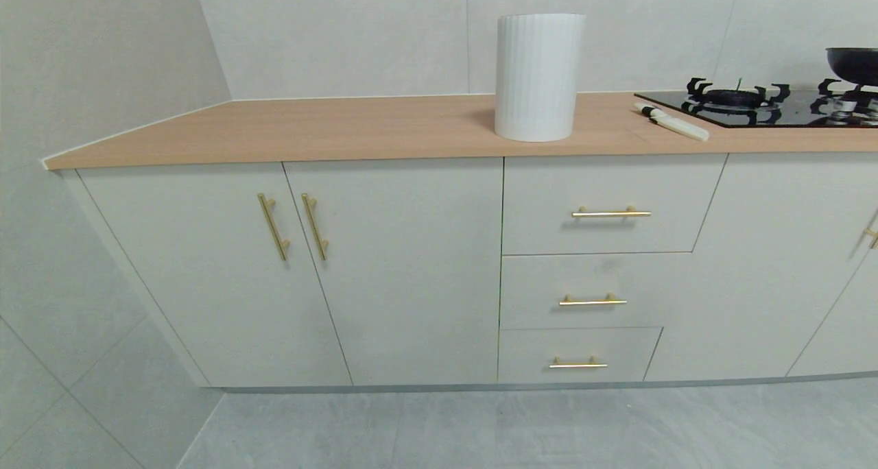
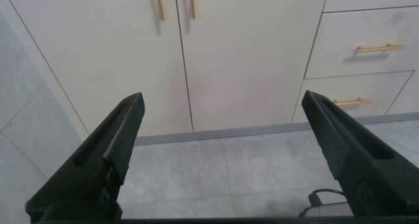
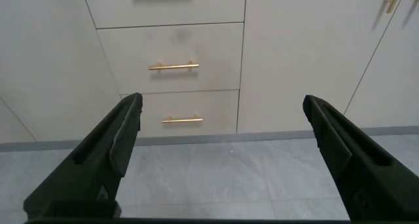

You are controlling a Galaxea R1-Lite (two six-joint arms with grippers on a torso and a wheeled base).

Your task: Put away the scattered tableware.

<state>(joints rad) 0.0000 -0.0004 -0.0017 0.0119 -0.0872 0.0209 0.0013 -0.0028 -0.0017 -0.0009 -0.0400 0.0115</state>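
A white-handled utensil, apparently a knife (image 1: 671, 121), lies on the wooden countertop (image 1: 309, 129) beside the stove. A tall white ribbed cylindrical holder (image 1: 537, 76) stands upright on the counter to its left. My left gripper (image 2: 222, 106) hangs low above the floor, facing the double cabinet doors (image 2: 177, 54), open with nothing between its fingers. My right gripper (image 3: 222, 106) is also low and open, empty, in front of the lower drawers (image 3: 173, 67).
A black gas hob (image 1: 768, 105) with a dark pan (image 1: 854, 63) sits at the counter's right end. Below are two doors with gold handles (image 1: 274, 225) and a stack of three shut drawers (image 1: 610, 213). Grey tiled floor (image 1: 480, 428) lies before the cabinets.
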